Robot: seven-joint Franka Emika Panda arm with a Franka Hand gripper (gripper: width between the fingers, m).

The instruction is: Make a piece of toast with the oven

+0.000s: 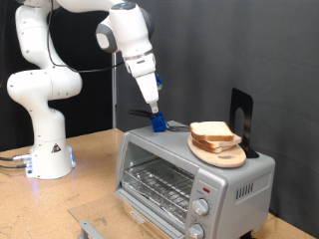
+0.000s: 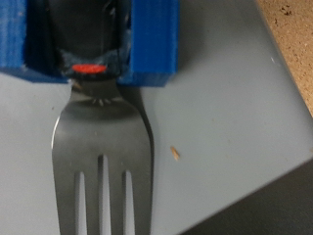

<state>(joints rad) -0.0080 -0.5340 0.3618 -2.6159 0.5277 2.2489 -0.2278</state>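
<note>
The silver-grey oven (image 1: 189, 184) stands on the table with its glass door open and the wire rack showing inside. Two slices of toast (image 1: 211, 130) are stacked on a round wooden board (image 1: 221, 154) on the oven's top, toward the exterior view's right. My gripper (image 1: 157, 118) reaches down to the oven's top at the exterior view's left of the board. It is open, with a blue block (image 2: 152, 39) at its end that carries a metal fork (image 2: 98, 157). In the wrist view the fork's tines lie just over the grey oven top (image 2: 230, 117), with a small crumb (image 2: 175, 152) beside them.
A black upright stand (image 1: 239, 115) rises behind the board. Two round knobs (image 1: 202, 208) and a red light (image 1: 202, 187) sit on the oven's front right. The arm's white base (image 1: 48, 149) stands on the wooden table (image 1: 95, 174) at the exterior view's left.
</note>
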